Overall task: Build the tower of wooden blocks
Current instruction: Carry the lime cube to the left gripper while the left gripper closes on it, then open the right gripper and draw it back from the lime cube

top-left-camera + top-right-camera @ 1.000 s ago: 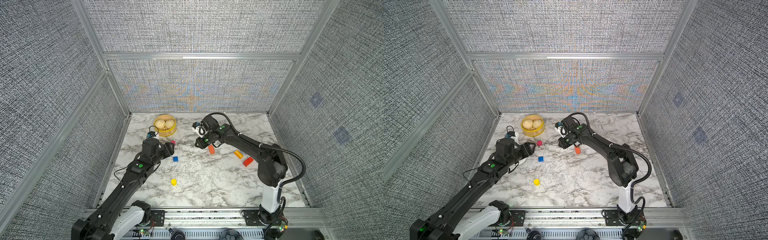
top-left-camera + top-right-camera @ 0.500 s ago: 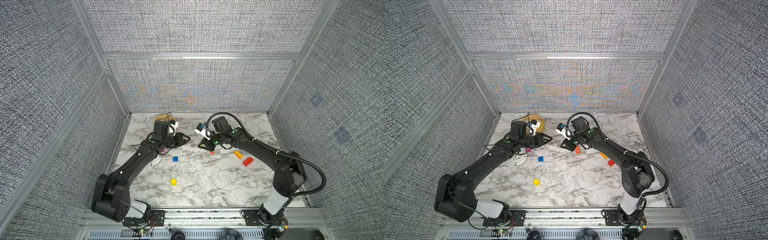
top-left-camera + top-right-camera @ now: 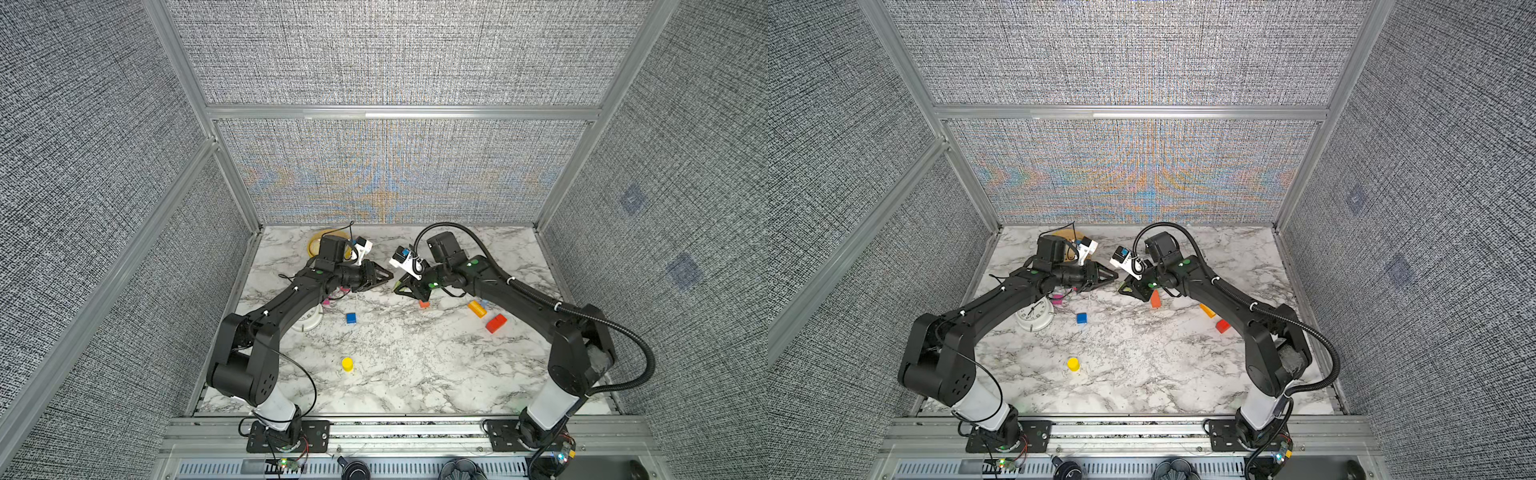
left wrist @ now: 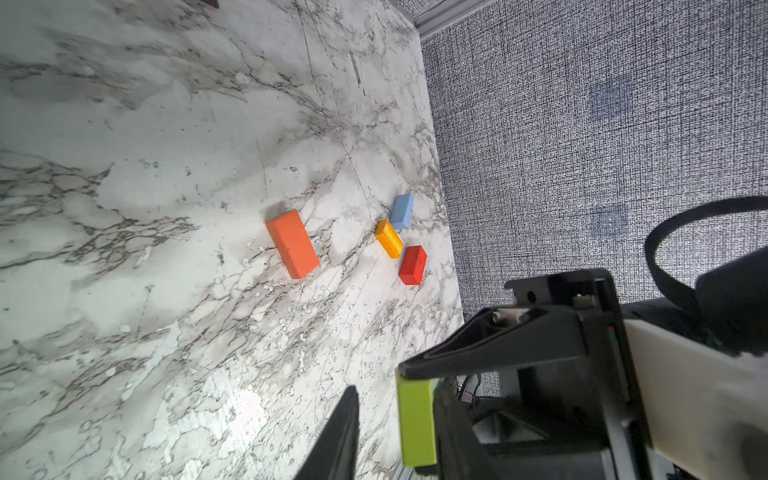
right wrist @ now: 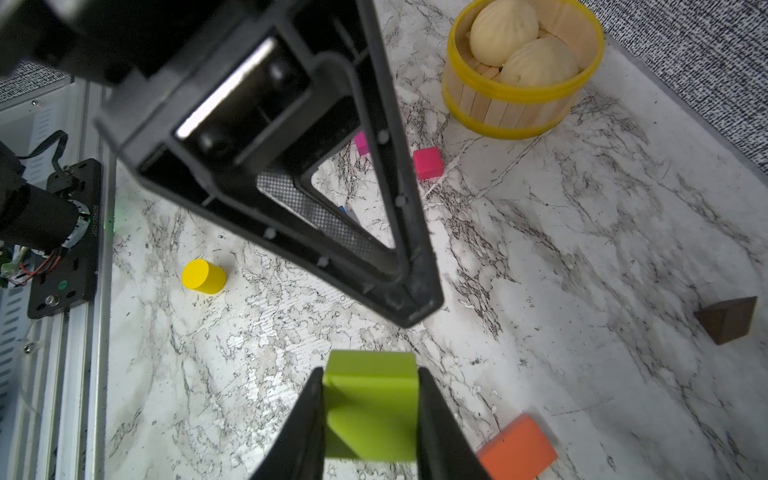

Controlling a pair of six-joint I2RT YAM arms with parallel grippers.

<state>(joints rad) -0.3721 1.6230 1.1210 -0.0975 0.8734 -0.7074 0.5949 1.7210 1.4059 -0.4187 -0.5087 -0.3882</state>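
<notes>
lime block (image 5: pixel 370 405) | clamped in right end effector (image 5: pixel 370 415) | left end effector (image 5: pixel 411 299) partly open, empty

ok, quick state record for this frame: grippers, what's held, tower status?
left gripper: partly open, empty, tip just short of the lime block
right gripper: shut on lime block
tower: none standing, nothing stacked
loose blocks: orange bar, yellow cylinder, blue cube, red block, pink cube, brown wedge
other: bun basket, clock
</notes>
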